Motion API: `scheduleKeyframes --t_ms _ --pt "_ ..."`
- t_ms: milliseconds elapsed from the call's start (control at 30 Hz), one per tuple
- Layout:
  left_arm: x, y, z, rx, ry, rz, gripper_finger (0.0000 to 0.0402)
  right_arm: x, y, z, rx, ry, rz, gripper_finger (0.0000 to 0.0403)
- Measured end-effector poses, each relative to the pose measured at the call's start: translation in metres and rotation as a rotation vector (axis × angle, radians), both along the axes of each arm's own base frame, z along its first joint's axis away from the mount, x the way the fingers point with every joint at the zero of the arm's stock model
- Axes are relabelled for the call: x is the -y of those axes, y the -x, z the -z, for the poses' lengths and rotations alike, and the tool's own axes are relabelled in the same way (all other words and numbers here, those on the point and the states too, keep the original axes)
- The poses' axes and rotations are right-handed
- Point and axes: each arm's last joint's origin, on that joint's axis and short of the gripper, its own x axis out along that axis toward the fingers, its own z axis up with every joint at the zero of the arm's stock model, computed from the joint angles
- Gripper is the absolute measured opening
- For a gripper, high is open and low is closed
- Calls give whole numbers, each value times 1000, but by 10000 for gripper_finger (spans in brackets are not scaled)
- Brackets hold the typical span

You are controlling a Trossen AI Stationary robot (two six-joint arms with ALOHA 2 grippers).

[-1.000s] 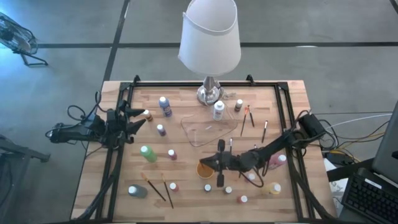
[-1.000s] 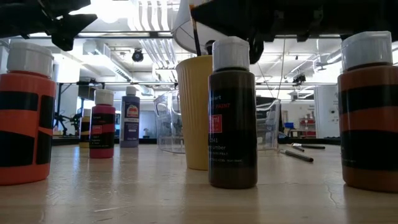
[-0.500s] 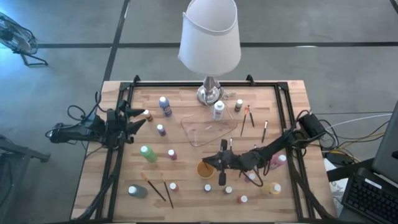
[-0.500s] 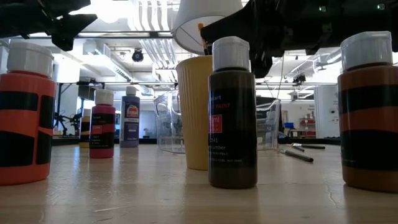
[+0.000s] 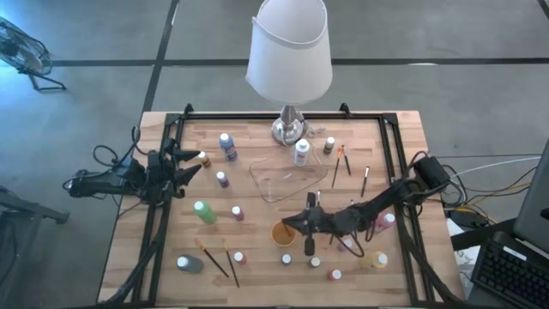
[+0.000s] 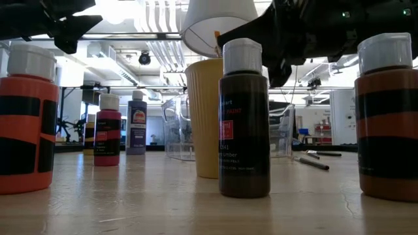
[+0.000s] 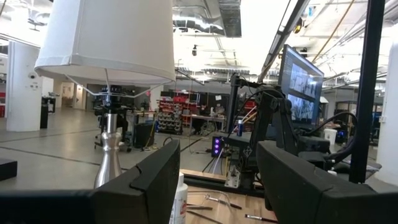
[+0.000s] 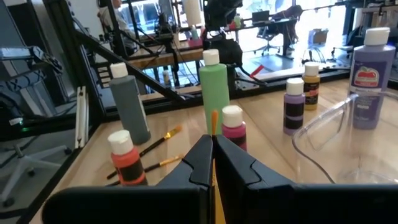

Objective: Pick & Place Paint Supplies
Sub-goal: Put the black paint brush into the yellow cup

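Note:
My right gripper [image 5: 292, 225] reaches level from the table's right. It is shut on a thin brush [image 8: 213, 124] standing in the orange cup [image 5: 281, 233], near the table's middle front. The brush's lower part is hidden by the cup. Small white-capped paint bottles stand on their bases about the table: green [image 5: 204, 212], purple [image 5: 227, 146], grey [image 5: 189, 263], white [image 5: 301, 153]. More brushes lie flat at the front left [image 5: 216, 257] and the far right [image 5: 341, 161]. My left gripper [image 5: 193, 163] waits open at the table's left edge. My right gripper pinches the brush between its two fingertips, and the orange end [image 8: 213, 119] sticks up above them. The fingers come level from the table's right side and lie across the brush, which stands roughly upright. Its lower end is inside the cup.
A clear plastic tray [image 5: 287, 180] lies behind the cup. A lamp with a white shade [image 5: 289, 51] stands at the far middle. Brown [image 6: 243, 117] and orange [image 6: 26, 124] bottles crowd the near edge. A black frame [image 5: 390, 154] borders the table.
My right gripper has sunk a little at the orange cup and drawn slightly toward the table's right edge, rolling a bit. It has stayed shut on the brush.

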Motion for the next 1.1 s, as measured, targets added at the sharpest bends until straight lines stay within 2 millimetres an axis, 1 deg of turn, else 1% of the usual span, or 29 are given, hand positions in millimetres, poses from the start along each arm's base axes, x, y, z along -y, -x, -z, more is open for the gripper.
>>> scheduleKeyframes --t_ms 267,533,800,1100 --pt "0 0 0 -2 0 0 218 -1 6 -5 -46 -5 -8 8" --pt "0 0 1 -6 0 0 218 -1 5 -6 -42 -20 -7 8" --pt "0 0 1 -6 0 0 218 -3 1 -11 -23 -20 -7 8" --pt "0 0 1 -6 0 0 218 -2 -2 -9 -68 -18 1 8"
